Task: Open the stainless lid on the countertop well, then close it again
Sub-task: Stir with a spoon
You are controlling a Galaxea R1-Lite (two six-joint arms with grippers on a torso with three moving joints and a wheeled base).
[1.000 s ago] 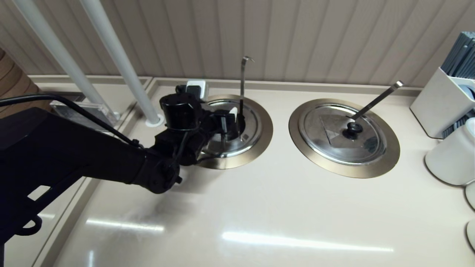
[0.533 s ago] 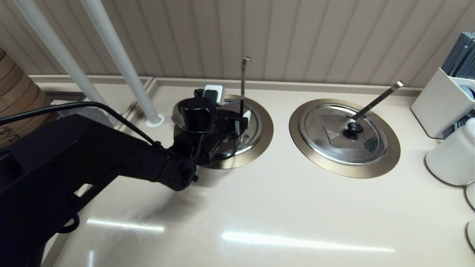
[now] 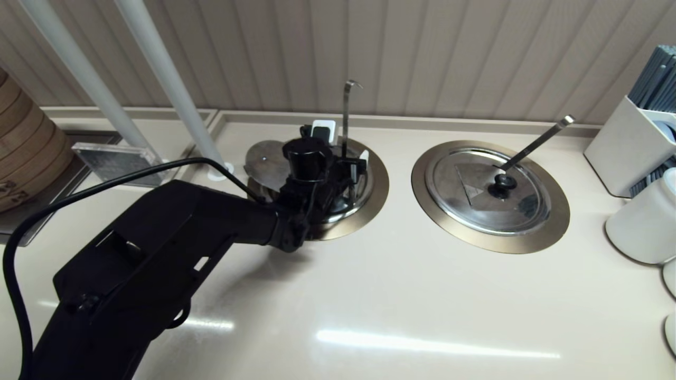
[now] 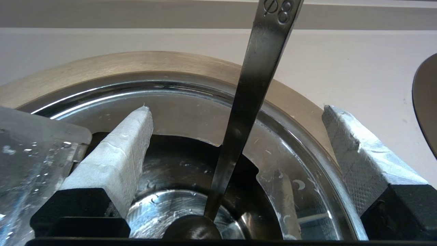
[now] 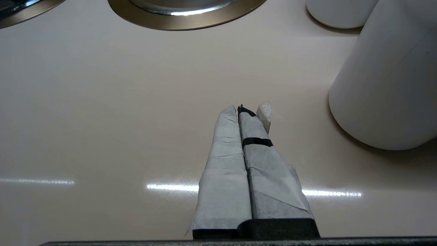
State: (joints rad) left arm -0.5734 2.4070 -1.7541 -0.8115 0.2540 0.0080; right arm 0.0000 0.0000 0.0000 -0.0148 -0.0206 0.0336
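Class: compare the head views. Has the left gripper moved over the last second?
Yes. The left gripper has shifted rightward and toward the back wall, open around the fixed hook-tipped ladle handle over the well.

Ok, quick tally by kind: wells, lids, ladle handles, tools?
Wells: 2, the countertop well and the twin well.
Lids: 2, the stainless lid partly off its well, the twin lid seated.
Ladle handles: 2, hook-tipped handle, straight handle.
Tools: 2, left tool over the countertop well, right tool above the counter.
Total: 8.

Head camera looks down over both wells; left wrist sits close above the countertop well (image 4: 170, 65); right wrist apparently hovers above the counter.
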